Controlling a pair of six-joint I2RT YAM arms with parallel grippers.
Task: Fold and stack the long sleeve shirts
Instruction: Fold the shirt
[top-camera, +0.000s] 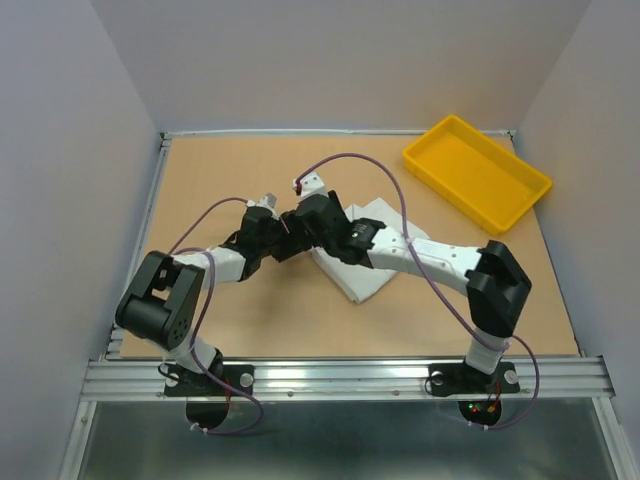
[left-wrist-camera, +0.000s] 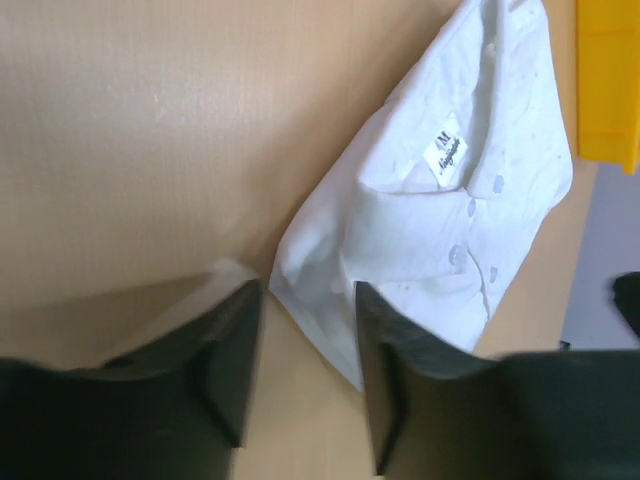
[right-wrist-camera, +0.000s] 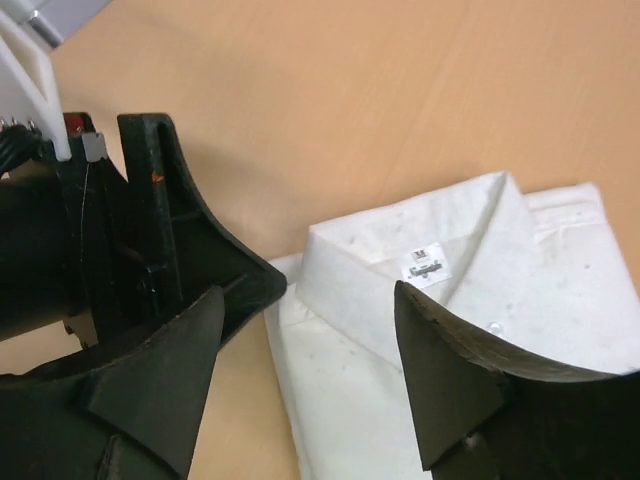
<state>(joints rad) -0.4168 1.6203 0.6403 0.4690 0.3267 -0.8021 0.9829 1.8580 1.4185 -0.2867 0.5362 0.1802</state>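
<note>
Top external view: the folded shirt (top-camera: 358, 282) lies mid-table, largely under the right arm and well apart from the tray (top-camera: 470, 165) at upper right. The left wrist view shows the left gripper (left-wrist-camera: 308, 300) moderately parted and empty. The shirt's near corner sits between its tips, with the long axis running to the upper right. Only the right wrist view shows the right gripper (right-wrist-camera: 308, 295) wide and empty over the collar edge, probably the nearer one.

Tan table (top-camera: 230, 170) — folded white shirt (top-camera: 362, 283) near the middle, yellow tray (top-camera: 480, 175) far right
</note>
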